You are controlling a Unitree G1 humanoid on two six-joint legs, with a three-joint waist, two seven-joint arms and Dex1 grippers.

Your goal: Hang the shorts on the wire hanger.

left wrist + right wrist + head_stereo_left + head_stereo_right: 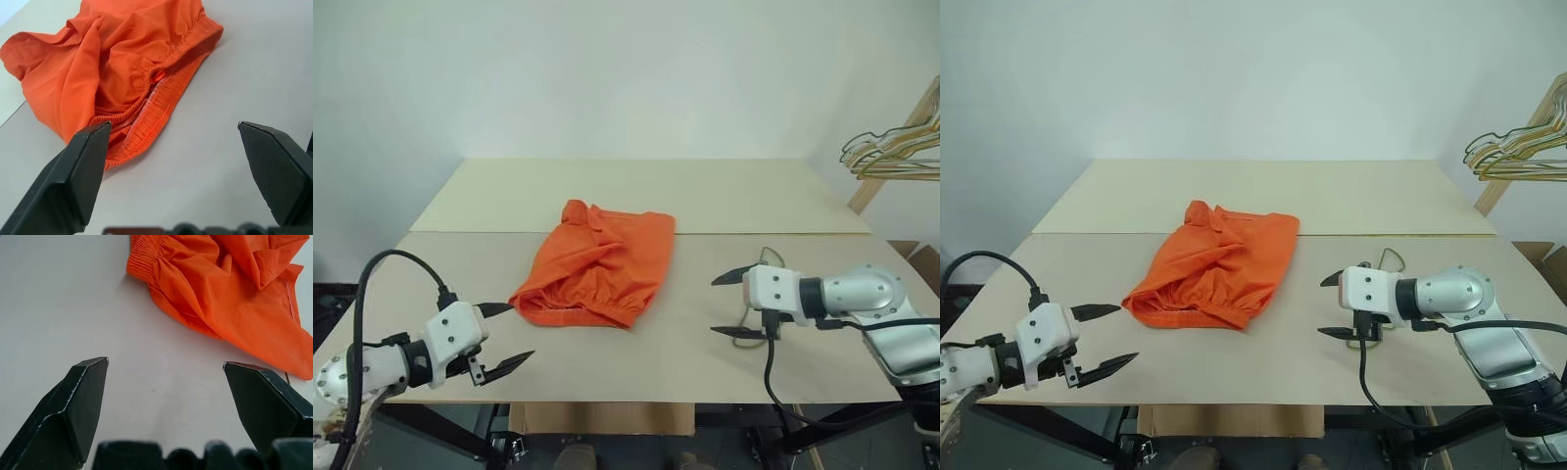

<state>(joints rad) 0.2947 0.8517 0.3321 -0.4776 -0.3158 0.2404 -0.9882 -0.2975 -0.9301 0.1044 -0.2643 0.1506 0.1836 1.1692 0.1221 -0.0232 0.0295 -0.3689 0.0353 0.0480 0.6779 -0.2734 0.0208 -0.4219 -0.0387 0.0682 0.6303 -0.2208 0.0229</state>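
Both grippers apart and empty, shorts lying loose on the table.

From my head camera the orange shorts [597, 264] lie crumpled mid-table [724, 201], elastic waistband toward me. My left gripper [506, 338] hovers at about 8 o'clock from them, fingers spread, upper tip just beside the waistband corner. My right gripper [736, 305] sits near 4 o'clock, fingers wide, apart from the cloth. A bunch of wire hangers [891, 147] hangs at 2 o'clock, off the table's edge.

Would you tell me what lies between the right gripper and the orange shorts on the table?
Nothing: bare table separates the right gripper from the shorts, seen in the left eye and right wrist views.
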